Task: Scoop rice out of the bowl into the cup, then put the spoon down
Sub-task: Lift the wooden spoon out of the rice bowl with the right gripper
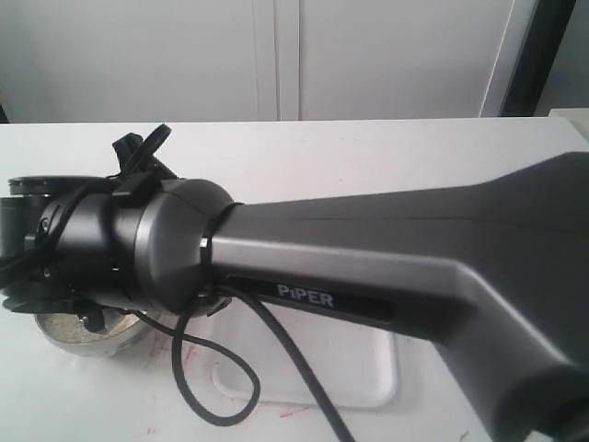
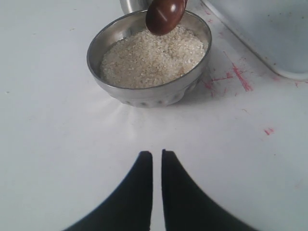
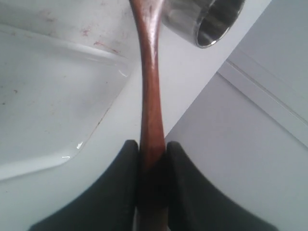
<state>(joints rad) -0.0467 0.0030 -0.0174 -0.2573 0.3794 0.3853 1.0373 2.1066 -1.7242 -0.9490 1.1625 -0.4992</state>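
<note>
Right arm (image 1: pixel 386 258) stretched across to left; right claw (image 3: pixel 152 147) clamped on spoon (image 3: pixel 150 96) handle. Left claw (image 2: pixel 157 154) slightly open, empty.

Soft, even light washes the white table (image 2: pixel 57 144); the wide grey metal bowl (image 2: pixel 144 94) throws a faint shadow. A glint marks the dark reddish-brown wooden spoon (image 2: pixel 165 16). The grey robot arm (image 1: pixel 368 249), near the exterior lens, blurs.

A robotics lab bench: Piper-branded arm (image 1: pixel 368 267) over a plain white table (image 1: pixel 368 157) with red marks (image 2: pixel 239 77)
</note>
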